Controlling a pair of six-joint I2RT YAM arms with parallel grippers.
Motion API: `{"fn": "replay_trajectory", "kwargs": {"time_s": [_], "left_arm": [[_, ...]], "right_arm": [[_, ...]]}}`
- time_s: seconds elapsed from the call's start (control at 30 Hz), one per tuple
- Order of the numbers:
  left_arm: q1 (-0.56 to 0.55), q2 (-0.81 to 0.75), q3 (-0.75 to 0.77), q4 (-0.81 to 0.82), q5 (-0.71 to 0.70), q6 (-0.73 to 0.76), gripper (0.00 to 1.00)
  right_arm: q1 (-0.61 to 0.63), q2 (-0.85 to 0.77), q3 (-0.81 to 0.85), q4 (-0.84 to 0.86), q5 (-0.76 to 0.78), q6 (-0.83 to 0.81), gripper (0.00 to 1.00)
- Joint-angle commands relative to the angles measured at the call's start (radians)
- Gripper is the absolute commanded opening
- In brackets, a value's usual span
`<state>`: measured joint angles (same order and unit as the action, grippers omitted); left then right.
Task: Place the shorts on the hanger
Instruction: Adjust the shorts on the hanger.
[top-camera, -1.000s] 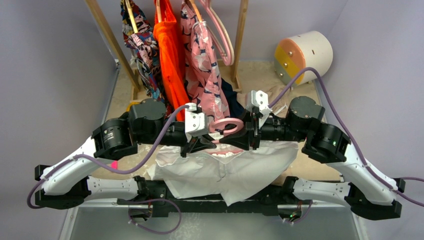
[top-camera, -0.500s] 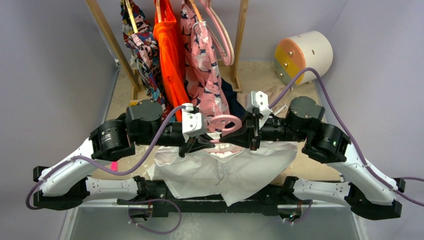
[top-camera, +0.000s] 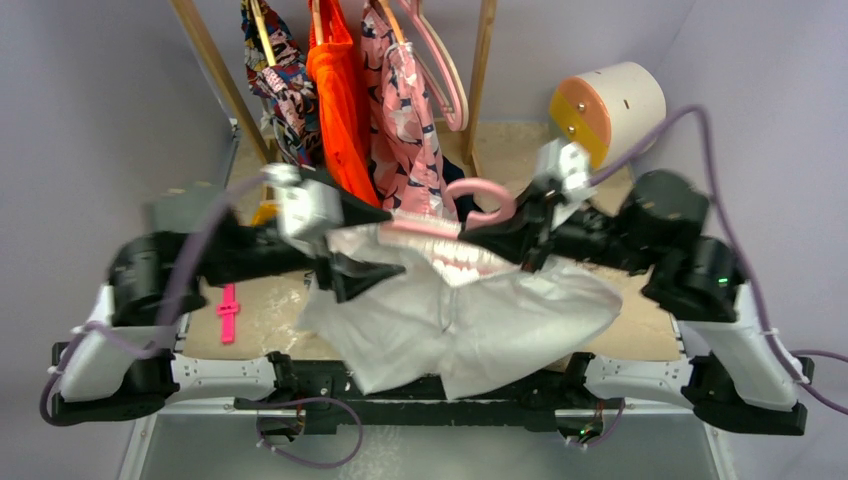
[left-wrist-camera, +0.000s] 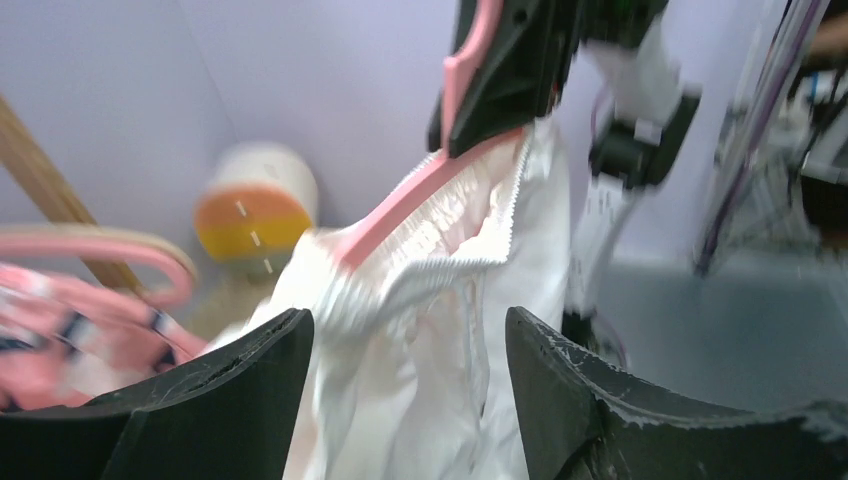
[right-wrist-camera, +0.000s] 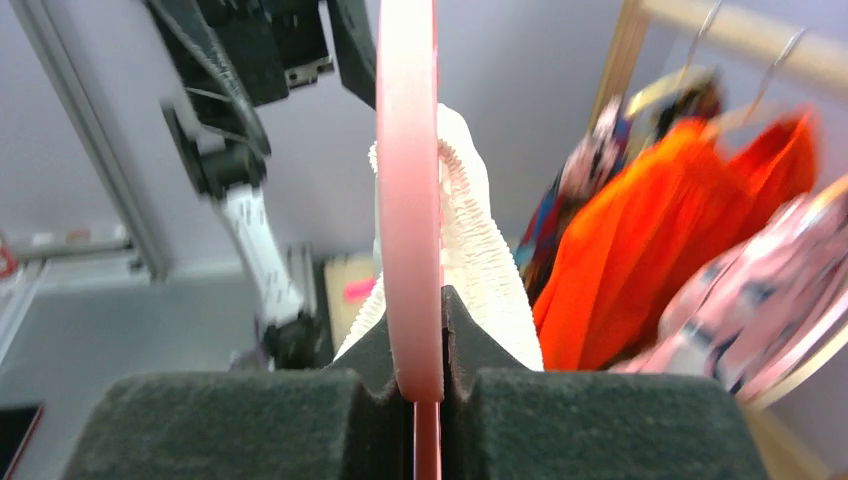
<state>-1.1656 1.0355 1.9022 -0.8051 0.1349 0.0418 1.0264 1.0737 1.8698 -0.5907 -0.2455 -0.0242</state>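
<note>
My right gripper (top-camera: 505, 222) is shut on the pink hanger (top-camera: 478, 196), just below its loop hook, and holds it up above the table. In the right wrist view the hanger (right-wrist-camera: 408, 180) runs edge-on between the pressed pads of that gripper (right-wrist-camera: 425, 335). The white shorts (top-camera: 460, 320) hang from the hanger by their gathered waistband (right-wrist-camera: 482, 250), legs drooping toward the near edge. My left gripper (top-camera: 383, 243) is open at the shorts' left side. In the left wrist view the shorts (left-wrist-camera: 420, 340) show between the spread fingers (left-wrist-camera: 215, 395), with the hanger arm (left-wrist-camera: 400, 205) above them.
A wooden rack (top-camera: 482, 70) at the back carries a dark patterned garment (top-camera: 285, 90), an orange one (top-camera: 340, 110), a pink patterned one (top-camera: 410, 130) and a bare hanger (top-camera: 447, 75). A white drum with an orange-yellow face (top-camera: 608, 105) lies back right. A pink clip (top-camera: 228, 312) lies at left.
Both arms have risen and moved back, lifting the hanger and shorts higher above the table. The left gripper has opened. The right gripper has closed tight on the hanger.
</note>
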Motion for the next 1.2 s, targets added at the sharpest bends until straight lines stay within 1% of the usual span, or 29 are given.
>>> {"fn": "replay_trajectory", "kwargs": {"time_s": [0.0,0.03,0.1,0.27,0.33,0.43,0.47,0.5,0.53,0.57,0.6,0.63,0.67,0.73,0.8,0.87,0.93,1.0,1.17], "left_arm": [[0.000,-0.120,0.129,0.125,-0.062,-0.001,0.70],[0.000,-0.147,0.104,0.163,-0.072,-0.002,0.72],[0.000,-0.196,0.061,0.188,-0.093,0.001,0.73],[0.000,-0.237,0.024,0.160,-0.114,0.006,0.73],[0.000,-0.240,0.024,0.153,-0.116,0.011,0.73],[0.000,-0.238,0.024,0.149,-0.121,0.022,0.73],[0.000,-0.238,0.023,0.147,-0.122,0.025,0.73],[0.000,-0.238,0.022,0.147,-0.121,0.029,0.73],[0.000,-0.235,0.021,0.149,-0.120,0.033,0.73],[0.000,-0.234,0.021,0.153,-0.123,0.038,0.73],[0.000,-0.231,0.021,0.159,-0.125,0.039,0.73],[0.000,-0.228,0.023,0.165,-0.125,0.037,0.73],[0.000,-0.226,0.023,0.170,-0.121,0.031,0.73],[0.000,-0.233,0.012,0.172,-0.120,0.022,0.73],[0.000,-0.246,-0.003,0.170,-0.127,0.017,0.73],[0.000,-0.258,-0.009,0.165,-0.138,0.017,0.73],[0.000,-0.264,-0.008,0.165,-0.146,0.019,0.73],[-0.001,-0.263,0.001,0.161,-0.148,0.023,0.73],[0.000,-0.254,0.001,0.151,-0.150,0.037,0.73]], "right_arm": [[0.000,0.000,0.231,0.103,-0.043,-0.064,0.00],[-0.002,0.004,0.226,0.100,-0.047,-0.065,0.00],[-0.002,0.001,0.173,0.087,-0.046,-0.057,0.00],[-0.001,-0.020,0.004,0.066,-0.054,-0.030,0.00],[-0.001,-0.015,-0.009,0.054,-0.055,-0.028,0.00],[-0.001,0.007,0.016,0.023,-0.043,-0.038,0.00],[-0.001,0.021,0.045,0.010,-0.026,-0.044,0.00],[-0.001,0.048,0.123,-0.017,-0.001,-0.061,0.00],[-0.001,0.087,0.250,-0.045,-0.011,-0.073,0.00],[-0.001,0.124,0.388,-0.052,-0.053,-0.074,0.00],[-0.002,0.156,0.509,-0.013,-0.109,-0.069,0.00],[-0.001,0.160,0.578,0.033,-0.189,-0.056,0.00],[0.000,0.152,0.603,0.086,-0.221,-0.048,0.00],[-0.001,0.120,0.562,0.137,-0.223,-0.053,0.00],[0.000,0.098,0.486,0.120,-0.185,-0.077,0.00],[-0.001,0.082,0.394,0.100,-0.155,-0.078,0.00],[-0.001,0.055,0.263,0.106,-0.145,-0.067,0.00],[0.000,0.030,0.165,0.115,-0.137,-0.059,0.00],[0.000,0.007,0.024,0.089,-0.112,-0.044,0.00]]}}
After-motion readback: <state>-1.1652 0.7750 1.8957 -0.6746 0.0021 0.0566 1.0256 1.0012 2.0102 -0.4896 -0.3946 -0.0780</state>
